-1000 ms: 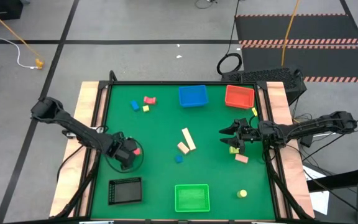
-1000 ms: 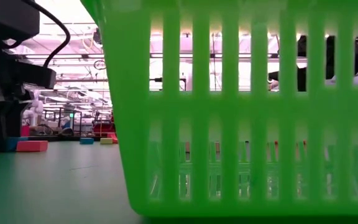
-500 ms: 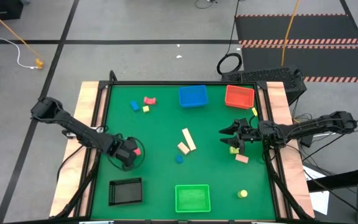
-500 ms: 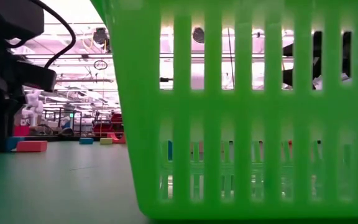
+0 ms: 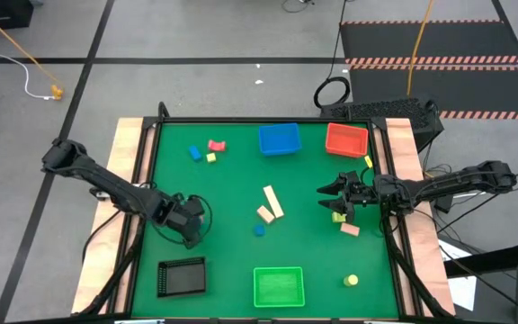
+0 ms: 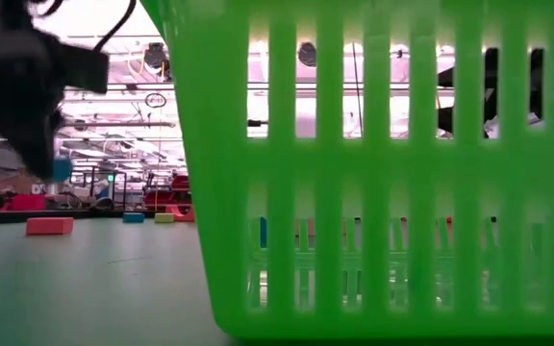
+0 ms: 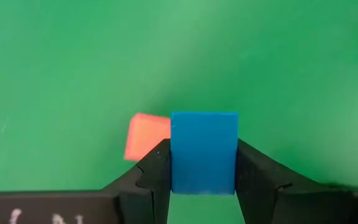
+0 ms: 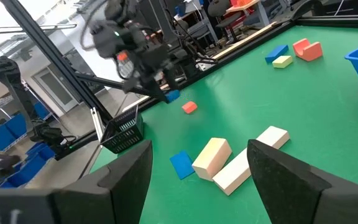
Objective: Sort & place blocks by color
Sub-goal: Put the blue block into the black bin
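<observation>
Near the table's [image 5: 232,261] left edge, the left gripper [image 7: 204,163] is clamped on a blue block [image 7: 204,152], lifted above a red block [image 7: 145,135]. The right gripper [image 5: 329,193] hangs spread wide and empty near the right edge

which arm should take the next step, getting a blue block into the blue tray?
Left, probably. The left hand is already shut on a blue block, lifted off the mat above a red block. The right hand is open and empty, though nearer the blue tray.
</observation>
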You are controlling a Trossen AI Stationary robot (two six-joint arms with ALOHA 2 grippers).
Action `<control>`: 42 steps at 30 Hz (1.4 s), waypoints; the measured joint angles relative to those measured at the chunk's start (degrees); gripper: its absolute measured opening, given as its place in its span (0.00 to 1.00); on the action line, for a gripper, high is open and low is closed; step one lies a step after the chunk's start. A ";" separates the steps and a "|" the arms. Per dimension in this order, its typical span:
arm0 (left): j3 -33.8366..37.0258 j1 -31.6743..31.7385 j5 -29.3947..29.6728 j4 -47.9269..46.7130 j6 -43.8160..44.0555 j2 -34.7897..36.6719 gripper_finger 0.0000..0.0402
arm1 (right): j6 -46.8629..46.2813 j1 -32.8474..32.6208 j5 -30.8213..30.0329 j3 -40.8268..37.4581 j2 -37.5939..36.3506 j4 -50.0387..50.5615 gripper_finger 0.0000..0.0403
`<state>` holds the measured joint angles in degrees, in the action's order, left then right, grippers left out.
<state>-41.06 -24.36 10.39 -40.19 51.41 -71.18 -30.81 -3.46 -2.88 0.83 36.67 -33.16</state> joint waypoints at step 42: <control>-4.24 -27.43 -10.51 10.00 46.12 0.04 0.56 | 0.01 -0.01 -0.08 0.00 -0.02 -2.02 0.63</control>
<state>-45.30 -51.79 -0.12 -30.20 97.53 -71.13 -30.79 -3.47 -2.96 0.83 36.64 -35.18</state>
